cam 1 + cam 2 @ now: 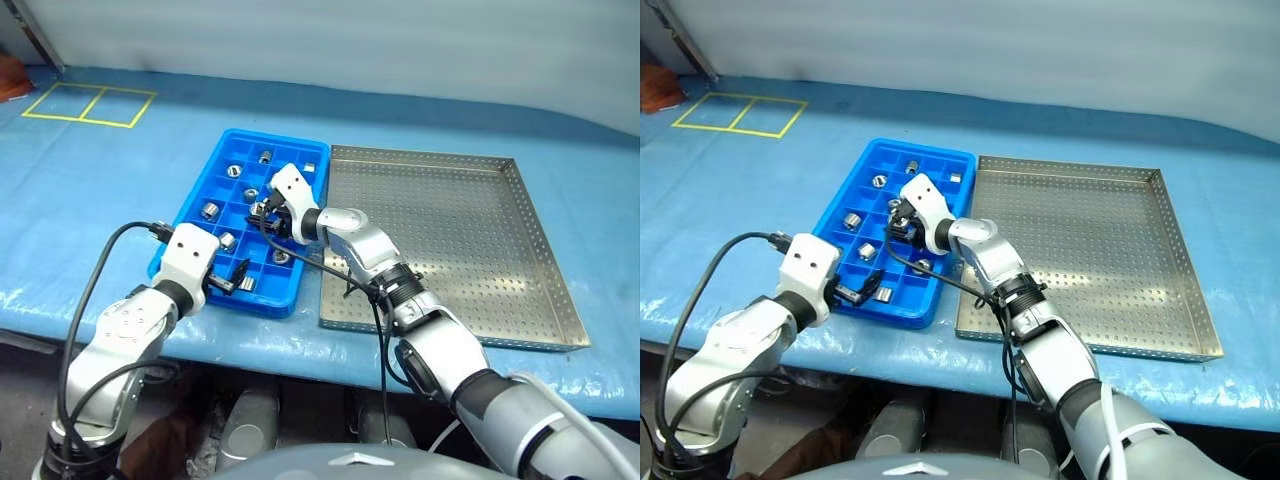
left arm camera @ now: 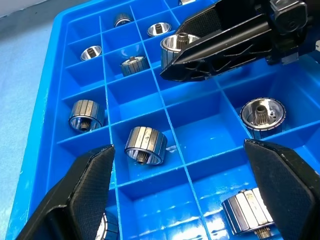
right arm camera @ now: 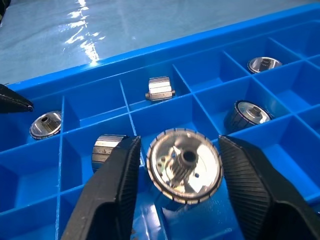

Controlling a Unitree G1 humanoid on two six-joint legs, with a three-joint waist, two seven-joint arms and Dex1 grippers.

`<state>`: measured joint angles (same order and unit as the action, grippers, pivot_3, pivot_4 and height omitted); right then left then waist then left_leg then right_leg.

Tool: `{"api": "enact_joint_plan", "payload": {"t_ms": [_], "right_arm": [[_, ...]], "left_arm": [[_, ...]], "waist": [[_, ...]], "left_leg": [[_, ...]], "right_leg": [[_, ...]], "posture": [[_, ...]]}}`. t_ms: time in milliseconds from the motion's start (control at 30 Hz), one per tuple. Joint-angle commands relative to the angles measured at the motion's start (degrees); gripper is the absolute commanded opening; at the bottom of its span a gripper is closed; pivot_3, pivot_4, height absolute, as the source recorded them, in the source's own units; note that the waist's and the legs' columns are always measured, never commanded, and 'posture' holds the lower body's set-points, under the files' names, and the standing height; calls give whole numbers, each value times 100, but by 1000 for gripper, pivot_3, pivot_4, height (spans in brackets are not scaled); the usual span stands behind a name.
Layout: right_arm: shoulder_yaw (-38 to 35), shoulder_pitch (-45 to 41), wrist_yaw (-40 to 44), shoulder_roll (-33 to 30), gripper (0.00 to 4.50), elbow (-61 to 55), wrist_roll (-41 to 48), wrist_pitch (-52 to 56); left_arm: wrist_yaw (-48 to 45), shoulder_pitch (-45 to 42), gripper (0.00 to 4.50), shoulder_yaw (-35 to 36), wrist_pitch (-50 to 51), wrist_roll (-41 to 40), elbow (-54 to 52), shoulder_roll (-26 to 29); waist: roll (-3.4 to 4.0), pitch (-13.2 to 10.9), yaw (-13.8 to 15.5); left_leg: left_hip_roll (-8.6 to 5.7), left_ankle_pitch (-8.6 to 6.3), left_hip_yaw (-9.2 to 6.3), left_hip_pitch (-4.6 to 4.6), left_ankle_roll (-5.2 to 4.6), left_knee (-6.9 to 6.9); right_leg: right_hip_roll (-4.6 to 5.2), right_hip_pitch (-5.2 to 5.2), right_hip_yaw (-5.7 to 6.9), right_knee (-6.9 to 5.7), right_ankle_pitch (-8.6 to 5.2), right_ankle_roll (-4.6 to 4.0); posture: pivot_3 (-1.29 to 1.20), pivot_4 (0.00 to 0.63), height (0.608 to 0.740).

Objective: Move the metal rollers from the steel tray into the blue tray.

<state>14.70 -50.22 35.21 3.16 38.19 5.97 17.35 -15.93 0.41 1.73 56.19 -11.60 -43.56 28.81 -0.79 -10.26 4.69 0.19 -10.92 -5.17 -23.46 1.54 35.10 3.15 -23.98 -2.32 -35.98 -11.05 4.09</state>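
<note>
Blue-covered table: carries both trays side by side. Steel tray: square, perforated floor, at 3 o'clock of the blue tray, rims just beside each other; its floor is bare. Blue tray: plastic grid of square compartments, metal rollers lying singly in several of them. Right gripper: reaches over the blue tray's middle; its two black fingers stand apart on either side of one roller, with slight gaps showing at both sides, so whether it is gripped cannot be told. Left gripper: fingers spread wide, holding nothing, at the tray's 6 o'clock edge.
</note>
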Motion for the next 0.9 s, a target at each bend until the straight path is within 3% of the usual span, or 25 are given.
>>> {"api": "enact_joint_plan", "payload": {"t_ms": [33, 233, 467, 567, 667, 900], "right_arm": [[-181, -158, -377, 68, 3728, -80, -162, -550], [-572, 535, -657, -339, 3728, -1824, 1, -288], [-1156, 2130, -1030, -1420, 3728, -4504, 46, 1024], [-1408, 2853, -705, -2062, 3728, -5263, 282, 1523], [-1567, 3448, -280, -2537, 3728, -5766, 616, 1600], [-2011, 4035, -282, -2809, 3728, -5773, 690, 798]], "left_arm": [[33, -146, 4500, -16, -44, -6, -294, -39], [-97, -531, 4500, -242, -239, -124, -38, -240], [-348, -1068, 4500, -573, -530, -113, 593, -305], [-650, -1352, 4500, -652, -856, -231, 996, -377], [-989, -1600, 4500, -838, -1293, -174, 1492, -312], [-1301, -2195, 4500, -890, -2362, -92, 2766, -539]], "waist": [[0, 0, 17], [0, 0, 85], [-1, 1, 18], [-1, 1, -92], [-1, 1, -233], [-1, 1, -578]], "left_leg": [[0, 0, 0, 0, 0, 0], [1, 2, -2, -5, 5, 1], [-1, 1, 0, -7, 6, 8], [1, 1, 3, -8, 5, 10], [2, -1, 6, -8, 2, 11], [6, -3, 16, -5, -2, 32]], "right_leg": [[-1, 0, 0, 0, 0, 0], [0, -1, 2, 2, 0, -1], [3, 3, 1, 7, 0, 0], [3, 0, 0, 3, -1, -2], [4, 6, -1, 8, -2, -2], [4, 10, -6, 1, 2, 3]], "posture": [[362, 150, 740], [309, 150, 740], [193, 150, 740], [121, 150, 740], [72, 150, 740], [20, 150, 740]]}}
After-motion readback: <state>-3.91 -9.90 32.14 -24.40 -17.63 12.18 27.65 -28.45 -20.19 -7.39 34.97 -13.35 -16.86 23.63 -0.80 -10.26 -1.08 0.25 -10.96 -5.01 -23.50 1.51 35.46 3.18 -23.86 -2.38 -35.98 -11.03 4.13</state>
